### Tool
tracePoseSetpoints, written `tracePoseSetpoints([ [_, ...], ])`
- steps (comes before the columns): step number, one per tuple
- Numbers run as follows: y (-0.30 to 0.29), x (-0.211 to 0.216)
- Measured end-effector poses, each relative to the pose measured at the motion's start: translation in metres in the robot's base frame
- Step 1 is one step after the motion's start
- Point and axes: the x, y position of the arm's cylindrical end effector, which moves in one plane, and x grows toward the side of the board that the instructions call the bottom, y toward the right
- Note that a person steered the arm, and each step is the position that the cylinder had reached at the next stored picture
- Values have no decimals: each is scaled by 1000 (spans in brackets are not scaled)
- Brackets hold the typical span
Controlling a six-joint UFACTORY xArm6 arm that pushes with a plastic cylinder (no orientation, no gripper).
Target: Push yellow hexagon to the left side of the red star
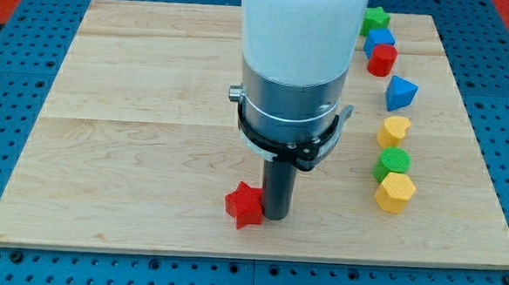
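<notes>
Yellow hexagon (395, 193) sits near the table's right edge, toward the view's bottom, at the low end of a loose column of blocks. It touches the green block (391, 163) just above it; that one looks round and ribbed, exact shape not clear. The hexagon is well apart from the red star (244, 204), which lies to its left, near the bottom edge of the table, about mid-width.

My tip (275, 216) rests on the table right beside the red star, on the star's right side, touching it or very nearly; contact cannot be confirmed. The tip stands between the star and the yellow hexagon, much nearer the star. The dark rod rises straight from there into a grey metal collar and the white arm body, which covers the middle of the view's top.

Jaws: this arm carries none, only the rod, so there is nothing spread or pressed together to record.

Rest of the column, going up from the green block: a second yellow block (394, 131), shape unclear, just above it with a small gap; a blue block (400, 92), angular, a little further up and slightly right; then a tight cluster at the top right, a red cylinder (382, 59) touching a blue block (378, 40) behind it, and a green star (374, 20) partly hidden by the arm.

The wooden table (143, 110) lies on a blue perforated base (4, 260).
</notes>
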Motion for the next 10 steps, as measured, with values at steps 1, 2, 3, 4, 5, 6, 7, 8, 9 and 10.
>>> tracePoseSetpoints([
  [1, 82, 19],
  [2, 170, 28],
  [3, 203, 25],
  [4, 195, 18],
  [5, 193, 15],
  [6, 193, -18],
  [7, 168, -23],
  [8, 145, -29],
  [9, 116, -36],
  [10, 60, -37],
])
